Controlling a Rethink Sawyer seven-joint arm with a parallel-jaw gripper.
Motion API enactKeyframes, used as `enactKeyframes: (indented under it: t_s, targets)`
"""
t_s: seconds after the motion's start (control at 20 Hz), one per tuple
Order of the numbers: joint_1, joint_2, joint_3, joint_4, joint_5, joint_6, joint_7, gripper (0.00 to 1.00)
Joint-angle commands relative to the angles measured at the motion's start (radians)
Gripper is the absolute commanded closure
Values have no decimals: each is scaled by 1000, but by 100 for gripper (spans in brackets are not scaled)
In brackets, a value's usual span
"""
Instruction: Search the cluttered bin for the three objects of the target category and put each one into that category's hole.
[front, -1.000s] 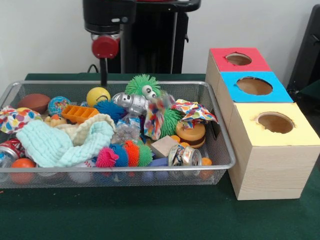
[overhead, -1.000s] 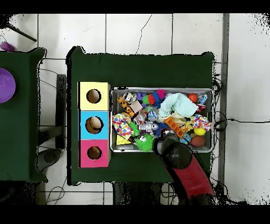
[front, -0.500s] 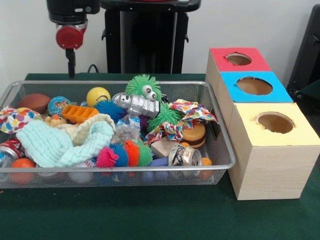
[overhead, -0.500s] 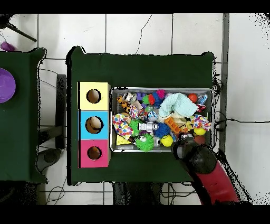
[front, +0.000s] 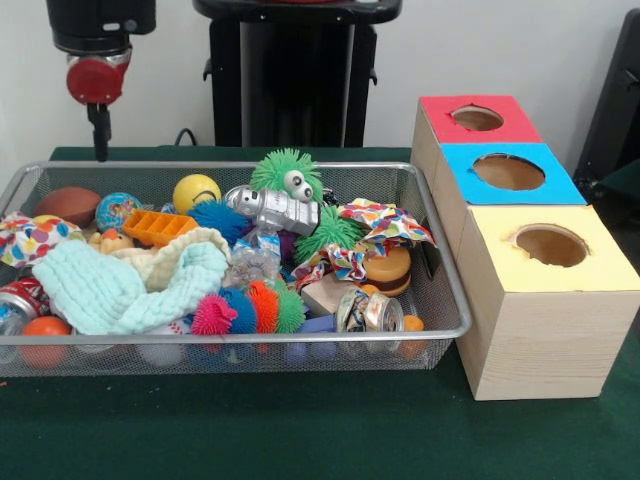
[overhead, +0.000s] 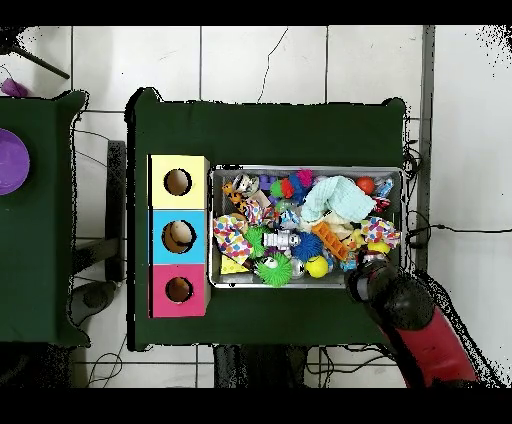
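Note:
A wire mesh bin (front: 440, 260) holds a jumble of toys: a green fuzzy ball with eyes (front: 285, 172), a silver robot toy (front: 270, 207), a yellow ball (front: 196, 190), a teal cloth (front: 120, 285), a patterned cloth (front: 385, 222) and a crushed can (front: 368, 310). To its right stand three wooden boxes with holes, topped red (front: 440, 128), blue (front: 465, 190) and yellow (front: 500, 262). My gripper (front: 100, 140) hangs above the bin's back left corner, clear of the toys, with nothing seen in it. In the overhead view the arm's head (overhead: 385, 290) covers it.
A brown football (front: 67, 204) and an orange tray (front: 158, 226) lie at the bin's back left, below the gripper. In the overhead view the bin (overhead: 305, 168) sits beside the yellow box (overhead: 160, 181), and a second green table with a purple disc (overhead: 8, 160) stands apart.
The arm has swung left in the front view, from over the bin's middle to its back left corner. The patterned cloth, blurred a second ago, has settled among the toys.

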Motion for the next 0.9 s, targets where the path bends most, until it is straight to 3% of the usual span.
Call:
enactKeyframes:
  t_s: [0.05,0.9]
  targets:
    - [-40,84,169,-84,-84,-66,-6,0]
    - [-70,201,244,-157,-120,-147,51,0]
